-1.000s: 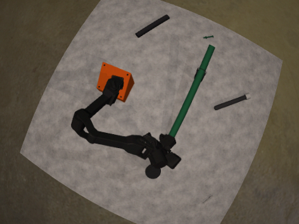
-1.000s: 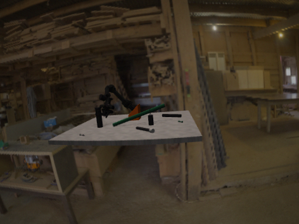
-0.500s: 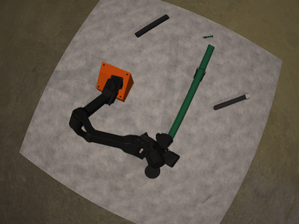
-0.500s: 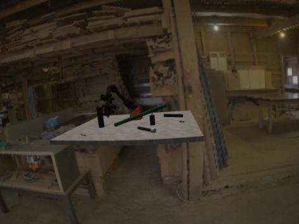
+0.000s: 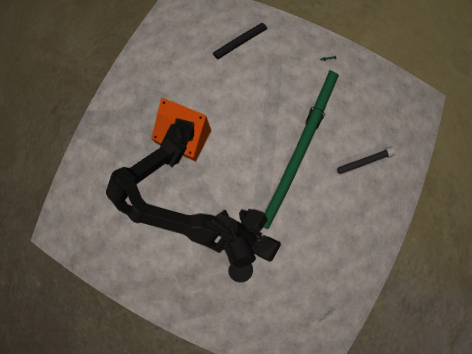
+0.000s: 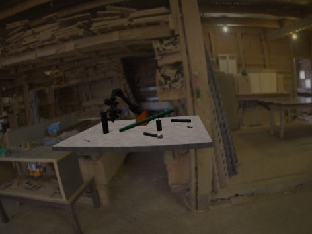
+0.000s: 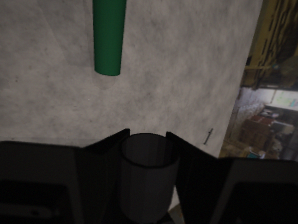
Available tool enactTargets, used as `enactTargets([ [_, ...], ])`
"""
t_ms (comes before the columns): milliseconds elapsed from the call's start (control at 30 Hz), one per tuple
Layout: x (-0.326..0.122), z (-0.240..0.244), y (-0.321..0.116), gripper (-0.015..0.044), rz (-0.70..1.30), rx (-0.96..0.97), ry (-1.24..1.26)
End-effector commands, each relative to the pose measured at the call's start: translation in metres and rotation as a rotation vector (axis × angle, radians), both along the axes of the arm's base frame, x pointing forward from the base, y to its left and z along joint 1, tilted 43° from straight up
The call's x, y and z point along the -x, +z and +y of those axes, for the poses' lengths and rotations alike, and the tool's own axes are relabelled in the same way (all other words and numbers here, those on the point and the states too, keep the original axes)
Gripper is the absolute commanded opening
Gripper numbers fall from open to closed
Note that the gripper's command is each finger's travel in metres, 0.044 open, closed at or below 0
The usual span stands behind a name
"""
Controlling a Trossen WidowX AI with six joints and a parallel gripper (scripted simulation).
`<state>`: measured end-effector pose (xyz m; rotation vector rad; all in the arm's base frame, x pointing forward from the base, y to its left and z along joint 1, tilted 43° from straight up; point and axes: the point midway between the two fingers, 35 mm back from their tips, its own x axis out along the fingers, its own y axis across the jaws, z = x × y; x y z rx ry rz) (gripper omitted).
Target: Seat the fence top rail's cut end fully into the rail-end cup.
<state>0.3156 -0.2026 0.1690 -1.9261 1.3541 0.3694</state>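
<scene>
My fingers (image 5: 261, 234) (image 6: 114, 116) pinched the dark, open-mouthed cup (image 7: 148, 187). The green rail (image 5: 295, 165) (image 6: 145, 120) (image 7: 109, 37) lay ahead of them and slightly left in the wrist view, its cut end nearest me, apart from the cup, its long axis running away from my hand. It looked round, smooth and plain, sloping up toward its far end.

The black arm (image 5: 165, 216) (image 6: 125, 99) bends at its elbow; the pincer (image 7: 147, 134) is closed on the cup.
</scene>
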Motion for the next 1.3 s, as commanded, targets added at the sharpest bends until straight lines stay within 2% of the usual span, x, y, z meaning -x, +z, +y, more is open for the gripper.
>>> enactTargets([
  [0,0.003,0.001,-0.001,0.0000,0.016,-0.001,0.015],
  [633,0.003,0.001,0.000,0.0000,0.025,-0.002,0.027],
  [1167,-0.001,0.017,0.000,0.0420,0.024,-0.007,0.023],
  [1200,-0.001,0.021,0.000,0.0440,0.024,-0.007,0.022],
  [1267,-0.003,0.028,0.000,0.0440,0.023,-0.008,0.020],
])
